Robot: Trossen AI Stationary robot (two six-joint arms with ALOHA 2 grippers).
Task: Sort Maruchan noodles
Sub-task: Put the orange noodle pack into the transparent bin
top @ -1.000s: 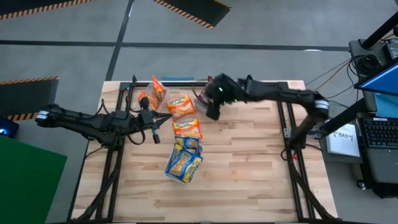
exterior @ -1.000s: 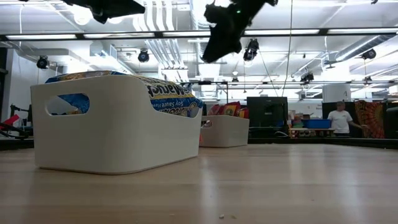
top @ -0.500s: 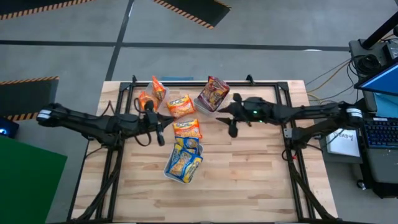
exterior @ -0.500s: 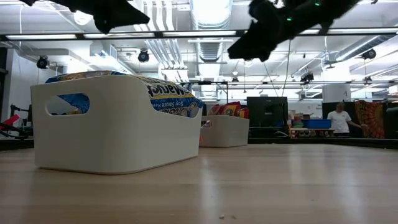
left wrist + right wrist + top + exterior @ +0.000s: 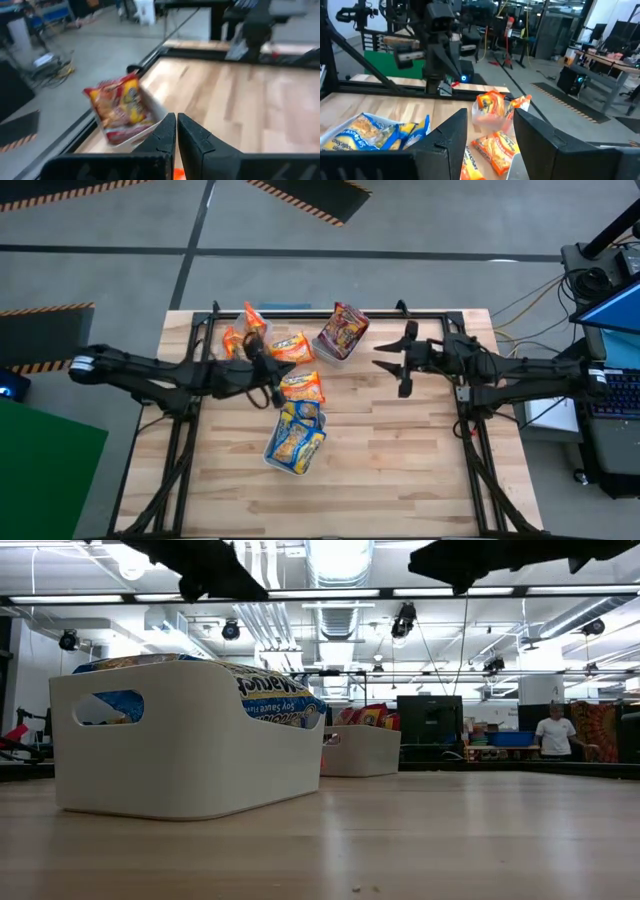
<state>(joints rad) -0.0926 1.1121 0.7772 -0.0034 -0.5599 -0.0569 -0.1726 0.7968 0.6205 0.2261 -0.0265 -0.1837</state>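
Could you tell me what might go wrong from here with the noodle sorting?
The shut left hand hovers over loose orange packets; descending shut, it could shove them instead of gripping. The dark red packet stands tilted in its tray and may tip out.
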